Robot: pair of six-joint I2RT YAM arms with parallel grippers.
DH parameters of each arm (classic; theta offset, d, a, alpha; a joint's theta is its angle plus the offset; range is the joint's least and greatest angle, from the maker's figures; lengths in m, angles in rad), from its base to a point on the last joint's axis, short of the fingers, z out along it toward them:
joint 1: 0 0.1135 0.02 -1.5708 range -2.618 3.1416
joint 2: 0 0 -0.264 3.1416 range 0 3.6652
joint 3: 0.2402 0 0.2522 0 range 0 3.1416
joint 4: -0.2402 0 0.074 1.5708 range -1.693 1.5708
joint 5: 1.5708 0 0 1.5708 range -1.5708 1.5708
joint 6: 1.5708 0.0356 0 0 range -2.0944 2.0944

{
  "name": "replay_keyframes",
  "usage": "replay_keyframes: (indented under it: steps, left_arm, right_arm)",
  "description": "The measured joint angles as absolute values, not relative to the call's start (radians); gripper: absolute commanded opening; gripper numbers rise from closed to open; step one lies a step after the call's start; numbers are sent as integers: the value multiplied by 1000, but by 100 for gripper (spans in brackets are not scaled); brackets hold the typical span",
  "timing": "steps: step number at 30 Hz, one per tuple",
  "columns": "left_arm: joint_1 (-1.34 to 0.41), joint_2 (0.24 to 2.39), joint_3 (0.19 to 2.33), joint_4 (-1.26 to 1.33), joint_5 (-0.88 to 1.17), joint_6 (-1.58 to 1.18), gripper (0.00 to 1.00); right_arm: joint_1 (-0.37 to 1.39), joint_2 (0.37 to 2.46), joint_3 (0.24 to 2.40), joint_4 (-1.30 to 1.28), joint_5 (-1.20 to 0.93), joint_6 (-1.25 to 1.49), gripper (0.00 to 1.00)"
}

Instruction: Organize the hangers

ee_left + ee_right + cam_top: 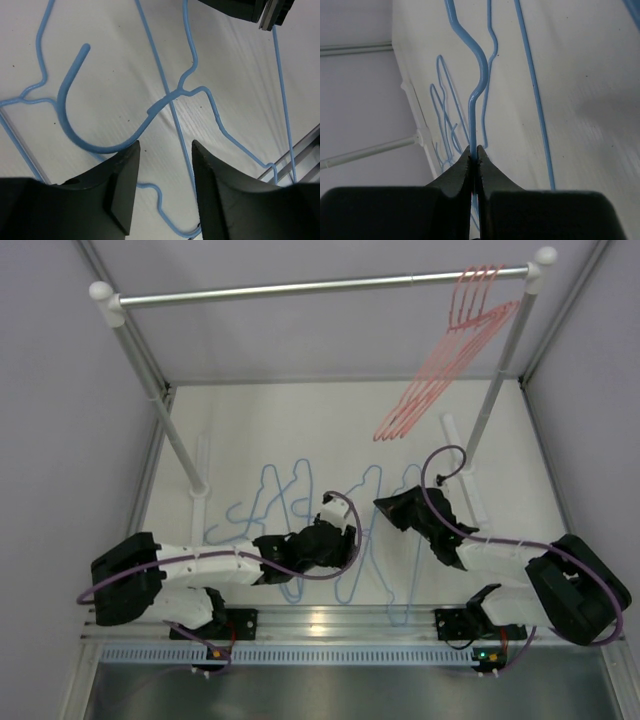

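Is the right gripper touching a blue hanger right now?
Touching. The right wrist view shows the right gripper pinched shut on a blue hanger, its wire emerging from between the jaws.

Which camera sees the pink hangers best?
The top external view: the four pink hangers hang together at the right end of the silver rail. Both wrist views show only blue hangers, no pink ones.

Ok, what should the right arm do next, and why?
Probably hold the hanger still for the left gripper to take, then let go: the right gripper is shut on one blue hanger among other blue hangers tangled on the table, and the pink hangers already hang on the rail.
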State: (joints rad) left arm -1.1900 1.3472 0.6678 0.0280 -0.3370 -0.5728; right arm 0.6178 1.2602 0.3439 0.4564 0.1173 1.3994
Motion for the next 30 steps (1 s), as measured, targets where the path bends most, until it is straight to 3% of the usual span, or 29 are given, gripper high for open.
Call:
replay_keyframes:
  steps: [7,10,25,30]
  left_arm:
    - [-1191,1158,451,207,-268,-581,70]
    - [-1192,1157,414,297,-233,-577,72]
    - [-1277,1405,397,673,-303,-583,69]
    - [-1319,1443,416,714,-373,-577,63]
  right_arm:
    - [617,1259,318,487,78,1429,0]
    - [617,1259,318,511,49,1445,0]
    - [614,1224,319,547,27,1557,0]
    - [614,1182,318,546,43,1602,0]
